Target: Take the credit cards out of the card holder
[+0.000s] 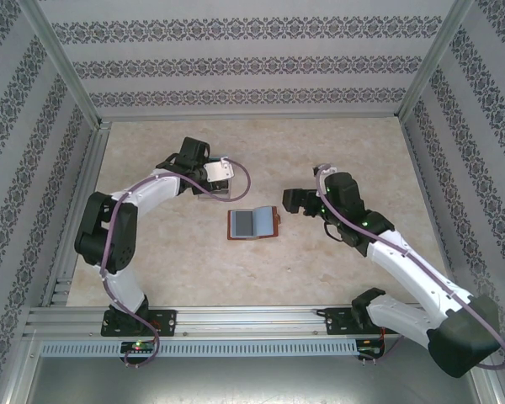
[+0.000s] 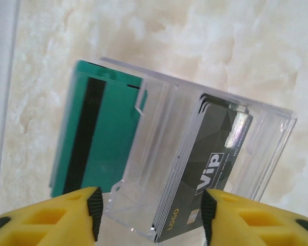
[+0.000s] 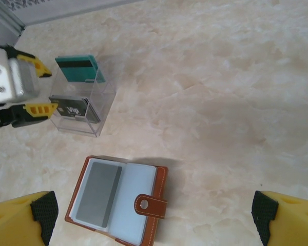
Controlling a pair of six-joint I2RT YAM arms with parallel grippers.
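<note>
– Card holder [image 3: 118, 200]: is it gripped by anything?
– No. Left gripper [image 2: 150, 215] is seen with fingers parted and nothing pinched. A corner of the black cards [image 2: 205, 164] sits loose between them. Those cards are stood in the clear box [image 2: 267, 154] just beyond the fingertips, with a teal card [image 2: 100, 133] at its other end.
– And the right gripper [image 3: 154, 212]?
– Spread wide, empty, hung over the holder, which is laid open and flat on the table [image 3: 220, 77] between the two arms, apart from the box.
– How far along is it judged to be?
– Under way, not finished. Cards are parked in the box, but a grey card [image 3: 98, 193] is seen in the holder's left pocket, so at least that one is left to be drawn out.
– Anything that can't be made out?
– The right pocket looks bare, unconfirmed. Anything beneath the grey card is hidden. The holder's near edge is cut off in the right wrist view, the black stack can't be counted, and whether the teal card is inside the box or behind it can't be told.
</note>
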